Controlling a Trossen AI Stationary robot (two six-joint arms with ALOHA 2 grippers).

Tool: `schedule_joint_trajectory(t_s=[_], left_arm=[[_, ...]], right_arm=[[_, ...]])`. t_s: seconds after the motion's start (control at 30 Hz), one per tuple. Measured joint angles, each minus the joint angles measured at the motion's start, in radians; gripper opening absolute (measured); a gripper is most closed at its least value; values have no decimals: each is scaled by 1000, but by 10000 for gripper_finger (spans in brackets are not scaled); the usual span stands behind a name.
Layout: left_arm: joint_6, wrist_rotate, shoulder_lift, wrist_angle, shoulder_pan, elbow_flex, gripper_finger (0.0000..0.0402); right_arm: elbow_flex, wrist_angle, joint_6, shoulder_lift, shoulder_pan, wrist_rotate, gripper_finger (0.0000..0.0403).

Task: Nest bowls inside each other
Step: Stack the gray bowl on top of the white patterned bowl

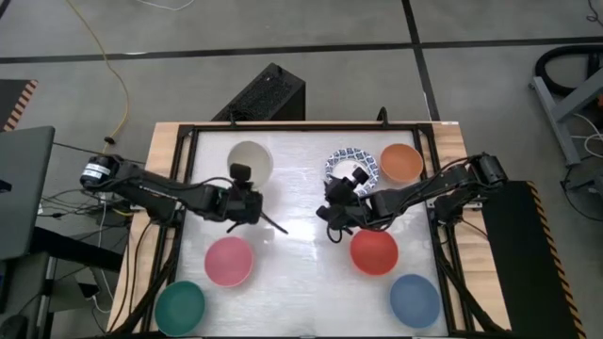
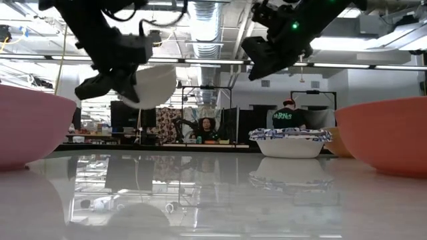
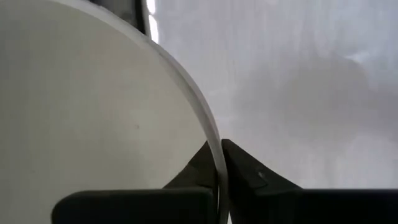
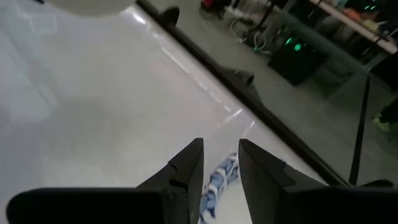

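The white table point(image 1: 301, 273) fills the high view inside its dark frame, with the bowls spread round it. Taking the table's middle as the clock's centre: the cream bowl point(image 1: 251, 160) sits at about eleven o'clock, the blue-patterned white bowl point(image 1: 350, 165) at one, the orange bowl point(image 1: 401, 162) just past it toward two, the red bowl point(image 1: 374, 251) at four, the blue bowl point(image 1: 415, 299) at five, the pink bowl point(image 1: 229, 261) at eight, and the green bowl point(image 1: 180, 306) at seven.

The left gripper point(image 1: 247, 202) is closed on the cream bowl's rim; its wrist view shows the thin wall pinched between the two fingers, and the low view shows the bowl point(image 2: 152, 85) lifted clear of the table and tilted. The right gripper point(image 1: 341, 215) hangs between the patterned bowl and the red bowl with its fingers parted and nothing between them; the patterned rim point(image 4: 219, 177) shows just beyond its fingertips.

I judge the coming move turns on where the cream bowl goes: the pink bowl lies nearest, at about six o'clock from the left gripper, on that arm's own side.

No readable writing shows on any bowl.
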Motion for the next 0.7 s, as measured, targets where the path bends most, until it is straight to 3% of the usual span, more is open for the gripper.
schedule_joint_trajectory(t_s=[0.17, 0.47, 0.57, 0.7], left_arm=[[131, -151, 5, 127, -67, 0, 0], [299, -468, 37, 249, -86, 0, 0], [388, -485, 68, 266, -80, -1, 0], [564, -497, 129, 341, -77, -1, 0]], right_arm=[[0, 202, -180, 0, 1, 29, 122], [0, 823, -765, 0, 33, 28, 122], [0, 976, -897, -1, 40, -21, 122], [0, 1060, -953, -1, 34, -141, 122]])
